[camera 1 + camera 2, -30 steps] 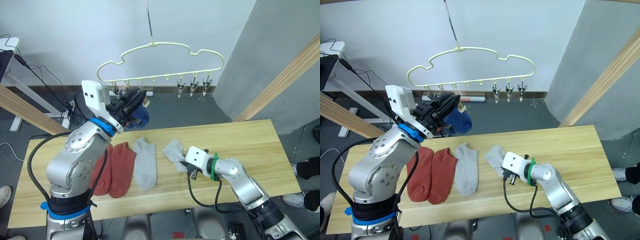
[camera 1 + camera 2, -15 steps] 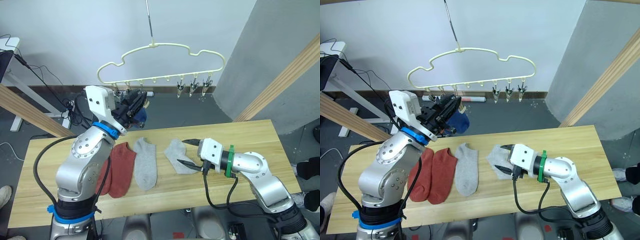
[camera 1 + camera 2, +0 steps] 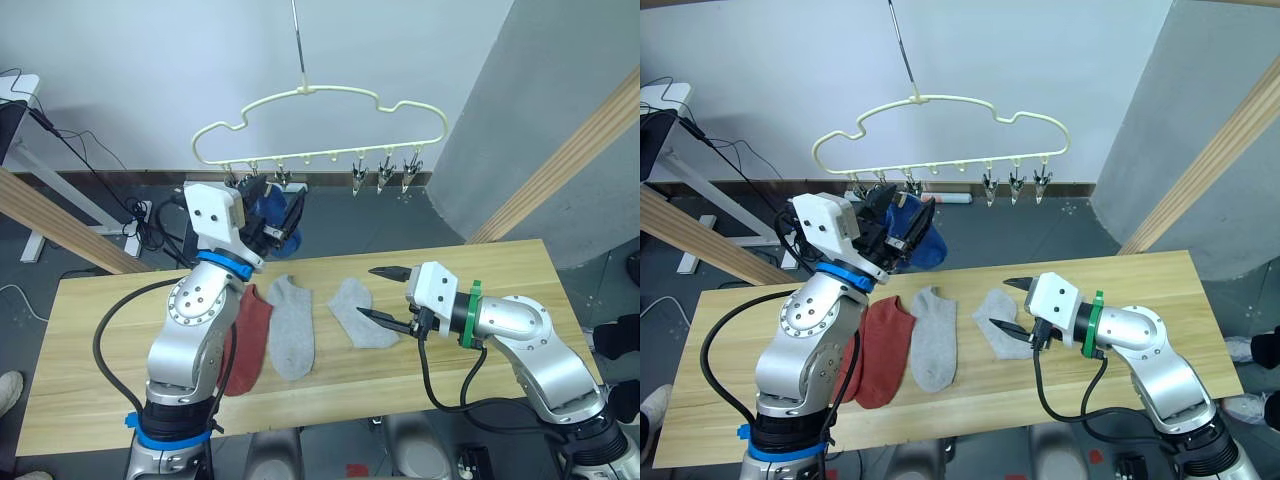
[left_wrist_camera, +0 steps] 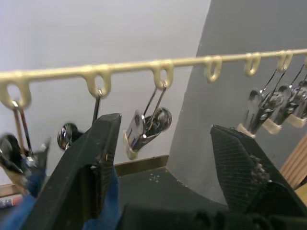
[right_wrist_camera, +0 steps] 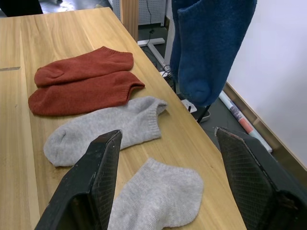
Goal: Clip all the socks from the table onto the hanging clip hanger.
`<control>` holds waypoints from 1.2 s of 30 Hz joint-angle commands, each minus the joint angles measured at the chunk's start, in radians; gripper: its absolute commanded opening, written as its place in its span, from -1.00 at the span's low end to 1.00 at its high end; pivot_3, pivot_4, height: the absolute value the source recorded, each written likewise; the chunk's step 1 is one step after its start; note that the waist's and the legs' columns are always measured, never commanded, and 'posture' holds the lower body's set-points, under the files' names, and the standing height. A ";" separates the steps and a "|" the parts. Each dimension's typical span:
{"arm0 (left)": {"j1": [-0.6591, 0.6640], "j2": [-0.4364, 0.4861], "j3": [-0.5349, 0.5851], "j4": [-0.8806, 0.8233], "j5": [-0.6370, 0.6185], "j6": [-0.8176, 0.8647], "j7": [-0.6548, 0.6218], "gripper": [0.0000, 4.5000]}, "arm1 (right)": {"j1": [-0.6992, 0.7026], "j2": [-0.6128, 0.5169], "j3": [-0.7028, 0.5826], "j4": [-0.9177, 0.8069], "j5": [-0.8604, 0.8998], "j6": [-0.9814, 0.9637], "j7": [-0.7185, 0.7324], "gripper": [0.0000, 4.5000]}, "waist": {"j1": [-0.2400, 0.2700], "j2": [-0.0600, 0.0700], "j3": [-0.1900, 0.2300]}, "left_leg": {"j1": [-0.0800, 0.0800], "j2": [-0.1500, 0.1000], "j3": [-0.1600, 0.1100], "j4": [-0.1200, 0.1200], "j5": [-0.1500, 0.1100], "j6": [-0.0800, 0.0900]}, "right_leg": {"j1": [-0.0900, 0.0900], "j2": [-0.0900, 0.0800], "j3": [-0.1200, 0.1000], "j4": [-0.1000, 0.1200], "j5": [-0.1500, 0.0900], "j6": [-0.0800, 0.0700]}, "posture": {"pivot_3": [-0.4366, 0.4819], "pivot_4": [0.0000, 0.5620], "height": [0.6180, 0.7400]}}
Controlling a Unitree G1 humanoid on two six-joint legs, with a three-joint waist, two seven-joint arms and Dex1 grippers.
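The left gripper point(image 3: 275, 212) is raised to the clip hanger point(image 3: 320, 105), fingers spread apart and empty; the blue socks point(image 3: 268, 203) hang from the clips directly beside it. Below it, on the table point(image 3: 520, 270), lie 2 rust-red socks point(image 3: 250, 335) and 1 grey sock point(image 3: 291, 325). The second grey sock point(image 3: 360, 312) lies just ahead of the right gripper point(image 3: 388, 294), whose fingers are wide apart and hold nothing, its lower fingertip at the sock's near end. The sock's long axis runs diagonally across the fingers' line of approach. The right arm is clearly the nearer, so the next pick likely falls to it.
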 commanded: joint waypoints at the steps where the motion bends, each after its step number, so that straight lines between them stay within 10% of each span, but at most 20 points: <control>1: -0.007 -0.022 -0.015 -0.034 0.055 -0.018 0.046 0.39 | 0.007 -0.020 -0.051 -0.066 0.051 0.015 0.003 0.44 | 0.000 0.000 0.000 | 0.000 0.000 0.000 0.000 0.000 0.000 | 0.000 0.000 0.000 0.000 0.000 0.000 | -0.32 0.25 1.00; 14: -0.048 -0.121 -0.050 -0.034 0.136 0.004 0.132 0.39 | -0.067 -0.039 -0.127 -0.122 0.212 0.094 -0.012 0.44 | -0.001 0.000 0.000 | 0.000 0.000 0.000 0.000 0.000 0.000 | 0.000 0.000 0.000 0.000 0.000 -0.001 | -0.32 0.25 1.00; 20: -0.042 -0.142 -0.072 -0.025 0.190 -0.016 0.161 -0.27 | -0.060 -0.051 -0.131 -0.120 0.212 0.088 -0.021 0.44 | -0.003 0.000 0.000 | 0.000 0.000 0.000 0.000 0.000 0.000 | 0.000 0.000 0.000 0.000 0.000 0.000 | -0.38 0.22 1.00; 36: -0.032 -0.192 -0.086 -0.039 0.246 0.022 0.205 -0.27 | -0.096 -0.065 -0.169 -0.125 0.321 0.165 -0.028 0.44 | -0.003 0.000 0.000 | 0.000 0.000 0.000 0.000 0.000 0.000 | 0.000 0.000 0.000 0.000 0.000 -0.001 | -0.39 0.24 1.00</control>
